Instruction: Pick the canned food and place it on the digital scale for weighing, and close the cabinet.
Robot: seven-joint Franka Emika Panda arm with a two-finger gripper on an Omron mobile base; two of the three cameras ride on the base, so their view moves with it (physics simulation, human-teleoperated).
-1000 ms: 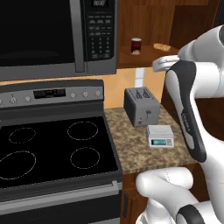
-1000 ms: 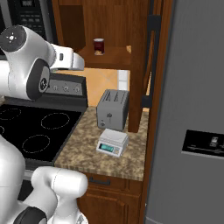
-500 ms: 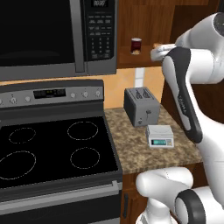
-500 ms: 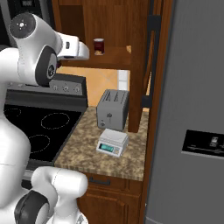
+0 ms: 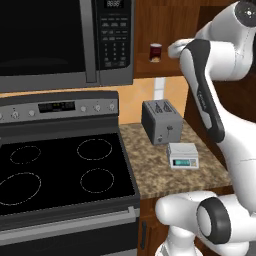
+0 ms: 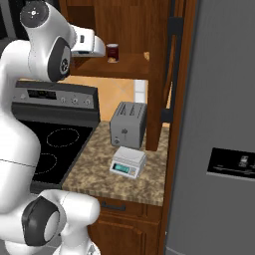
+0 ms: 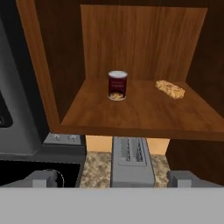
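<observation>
Hand view, looking into the open cabinet (image 7: 52, 78): the canned food (image 7: 117, 85) stands upright on the wood shelf, left of centre, with a flat tan biscuit-like item (image 7: 170, 89) lying well apart to its right. The gripper (image 7: 112, 178) shows as two grey finger tips at the bottom corners, spread wide with nothing between them; the can lies ahead of the tips and above them in this view, not yet between the fingers. Below the shelf edge stand the grey toaster (image 7: 131, 161) and the speckled counter (image 7: 96, 168). Right base view: the hand is raised level with the shelf, its end close to the can (image 6: 112, 53) but apart from it. The digital scale (image 6: 128, 162) sits on the counter just in front of the toaster, its top bare; the cabinet door stands open with its dark bar handle (image 6: 171, 64) facing the fridge. By these pictures, no step is complete: the grasp, the placing on the scale and the closing of the cabinet all remain.
</observation>
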